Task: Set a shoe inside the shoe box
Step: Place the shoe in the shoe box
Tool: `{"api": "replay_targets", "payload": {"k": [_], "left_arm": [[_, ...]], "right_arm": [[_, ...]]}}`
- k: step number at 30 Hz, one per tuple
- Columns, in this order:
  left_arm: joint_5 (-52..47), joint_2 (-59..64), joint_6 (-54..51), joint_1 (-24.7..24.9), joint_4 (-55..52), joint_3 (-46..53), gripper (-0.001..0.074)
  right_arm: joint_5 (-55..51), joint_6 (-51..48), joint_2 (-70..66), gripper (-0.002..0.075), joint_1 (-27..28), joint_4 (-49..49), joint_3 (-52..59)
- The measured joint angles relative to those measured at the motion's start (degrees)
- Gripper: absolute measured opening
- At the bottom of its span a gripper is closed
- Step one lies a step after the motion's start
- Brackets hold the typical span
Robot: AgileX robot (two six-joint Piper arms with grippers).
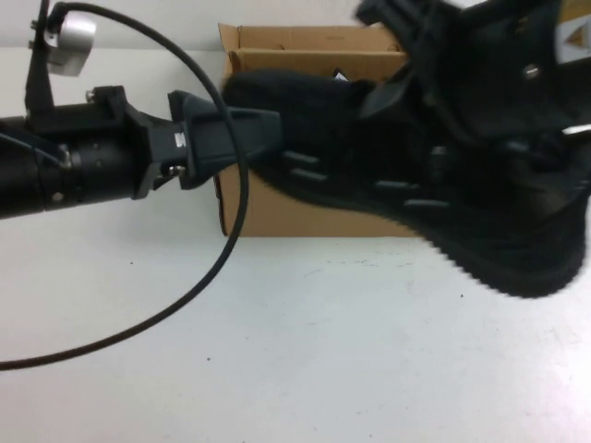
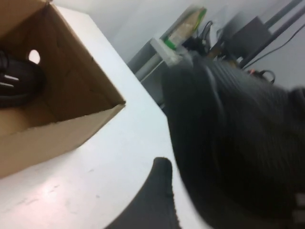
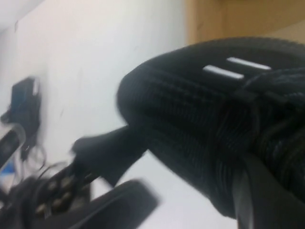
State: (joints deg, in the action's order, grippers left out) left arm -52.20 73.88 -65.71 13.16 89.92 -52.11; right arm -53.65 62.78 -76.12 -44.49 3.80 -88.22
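Observation:
My right gripper (image 1: 420,88) is shut on a black knit shoe (image 1: 388,175) and holds it in the air in front of the brown cardboard shoe box (image 1: 277,208), toe pointing left. The shoe fills the right wrist view (image 3: 205,119), with one finger (image 3: 259,191) pressed on it. My left gripper (image 1: 263,129) is open at the shoe's toe; one finger (image 2: 159,191) shows beside the shoe's ridged sole (image 2: 238,143). A second identical shoe (image 2: 14,81) lies inside the box (image 2: 71,129).
The box stands at the back middle of the white table (image 1: 323,351). A black cable (image 1: 235,212) loops from my left arm across the table's left half. Clutter and shelving (image 2: 190,33) lie beyond the table.

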Motion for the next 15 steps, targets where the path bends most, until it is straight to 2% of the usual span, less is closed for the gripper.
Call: {"api": "replay_targets", "payload": {"k": [4, 10, 11, 13, 15], "left_arm": [[-0.1, 0.0, -2.3, -2.6, -0.8, 0.0, 0.067], [-0.1, -0.1, -5.1, -7.3, -3.8, -0.1, 0.0657], [-0.1, -0.5, -5.7, -8.0, -4.6, -0.1, 0.0627], [0.0, -1.8, -7.3, -8.7, -6.2, -0.1, 0.0515], [0.0, -3.9, -8.6, -8.8, -9.2, -1.0, 0.0326]], "right_arm": [[-2.1, -5.9, 1.8, -0.0002, 4.5, -0.3, 0.0], [-2.4, -19.8, 2.0, -0.0004, 9.3, -6.9, 0.0], [-2.4, -22.5, 1.7, -0.0004, 10.1, -8.5, 0.0], [-2.4, -27.7, 1.1, -0.0004, 12.0, -12.8, 0.0], [-2.4, -32.8, -0.1, -0.0004, 14.8, -18.0, 0.0]]}}
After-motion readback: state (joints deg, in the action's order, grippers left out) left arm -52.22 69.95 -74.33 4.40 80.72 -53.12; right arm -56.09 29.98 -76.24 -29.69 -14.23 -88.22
